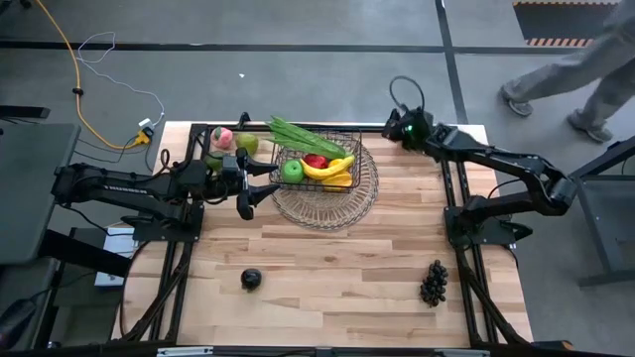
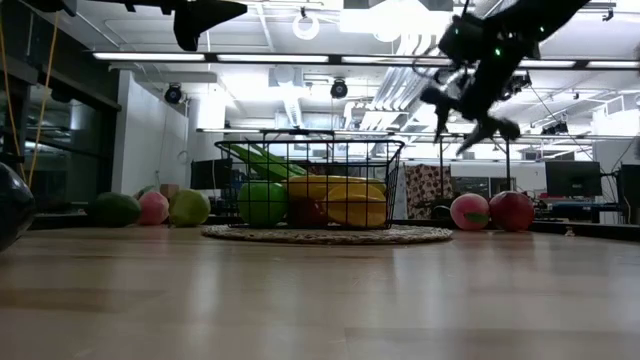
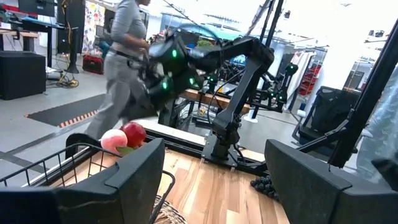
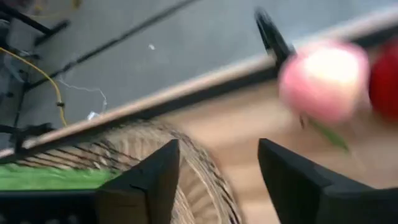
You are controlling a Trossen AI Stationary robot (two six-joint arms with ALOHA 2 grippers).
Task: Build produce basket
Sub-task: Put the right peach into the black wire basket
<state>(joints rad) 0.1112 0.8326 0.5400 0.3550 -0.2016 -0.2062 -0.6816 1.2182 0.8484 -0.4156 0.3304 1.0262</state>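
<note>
Basket (image 1: 319,164) near the desk's (image 1: 337,288) far edge holds produce. Right fingers (image 4: 158,180) and left fingers (image 3: 134,177) stand open, empty. Grapes (image 1: 434,282) look soft, lumpy; grip mid-cluster.

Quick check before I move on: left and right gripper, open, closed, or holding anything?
Left gripper: open, holding nothing, hanging just left of the basket.
Right gripper: open, holding nothing, up at the table's far edge near a pink peach.

high: straight down | low: table-level, across | wrists: forward past fingers | shared: basket (image 1: 319,164)
</note>
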